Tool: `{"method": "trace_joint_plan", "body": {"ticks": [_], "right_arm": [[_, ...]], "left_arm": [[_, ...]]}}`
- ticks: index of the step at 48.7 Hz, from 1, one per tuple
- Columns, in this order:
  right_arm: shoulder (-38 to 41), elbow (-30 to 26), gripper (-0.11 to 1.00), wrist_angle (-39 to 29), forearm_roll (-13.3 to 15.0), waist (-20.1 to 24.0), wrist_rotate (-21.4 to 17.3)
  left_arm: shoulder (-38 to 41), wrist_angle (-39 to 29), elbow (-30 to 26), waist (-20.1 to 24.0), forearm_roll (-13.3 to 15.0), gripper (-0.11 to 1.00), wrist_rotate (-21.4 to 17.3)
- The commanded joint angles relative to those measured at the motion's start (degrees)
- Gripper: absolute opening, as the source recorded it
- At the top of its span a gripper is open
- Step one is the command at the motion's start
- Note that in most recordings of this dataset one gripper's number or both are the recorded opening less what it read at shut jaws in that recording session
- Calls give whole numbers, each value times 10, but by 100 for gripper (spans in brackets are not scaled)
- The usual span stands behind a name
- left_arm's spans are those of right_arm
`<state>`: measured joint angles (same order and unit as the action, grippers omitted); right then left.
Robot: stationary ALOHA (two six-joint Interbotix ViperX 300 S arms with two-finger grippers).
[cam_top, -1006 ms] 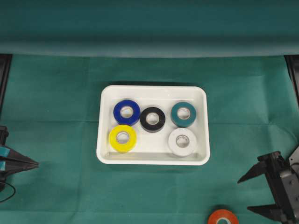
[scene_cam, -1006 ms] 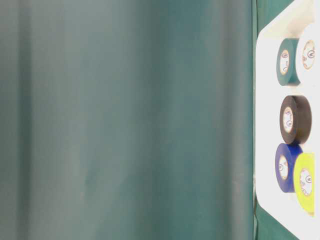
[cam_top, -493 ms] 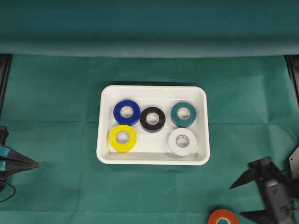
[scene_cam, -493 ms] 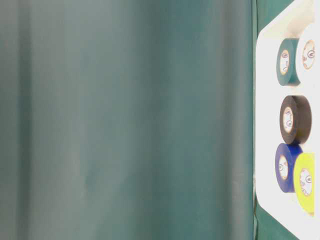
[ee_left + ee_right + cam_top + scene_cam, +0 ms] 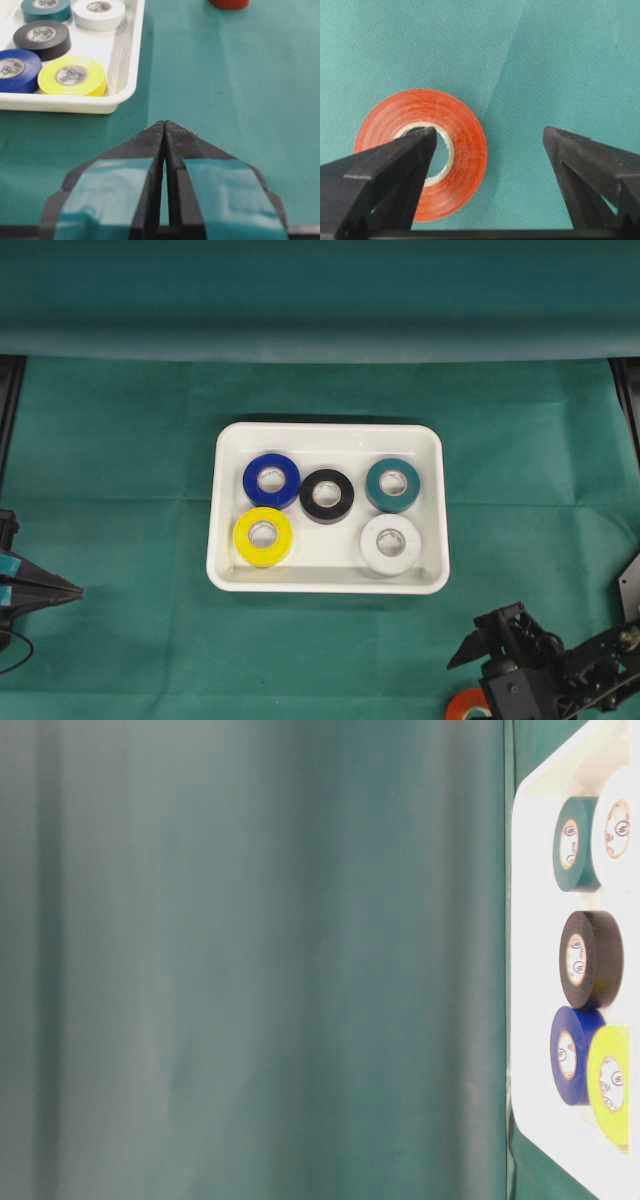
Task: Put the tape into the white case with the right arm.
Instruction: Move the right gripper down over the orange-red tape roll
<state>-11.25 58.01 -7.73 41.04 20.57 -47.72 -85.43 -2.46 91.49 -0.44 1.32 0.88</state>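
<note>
Orange tape (image 5: 420, 152) lies flat near the table's front edge, outside the case (image 5: 328, 583); right gripper (image 5: 490, 145) spread wide above it, one tip over the core, so closing off-centre may push it away; left gripper (image 5: 164, 131) together

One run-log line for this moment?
task: tape into white case | in case: five rolls | red tape: on cloth, ungrasped | right gripper: open above red tape | left gripper: shut, idle
</note>
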Motion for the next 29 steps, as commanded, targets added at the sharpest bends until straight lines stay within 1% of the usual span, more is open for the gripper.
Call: {"method": "trace_joint_plan", "body": {"ticks": [1,9,21,29], "right_arm": [[-1,-11,76,4,-1,2,1],[18,-9,76,4,0,1,1],[66,-21,76,20,0,2,1],[67,-28,75,22,-1,2,1]], "left_arm": [[11,4,-8,1,0,0,0],[11,4,-8,1,0,0,0],[11,4,-8,1,0,0,0],[11,4,-8,1,1,0,0]]}}
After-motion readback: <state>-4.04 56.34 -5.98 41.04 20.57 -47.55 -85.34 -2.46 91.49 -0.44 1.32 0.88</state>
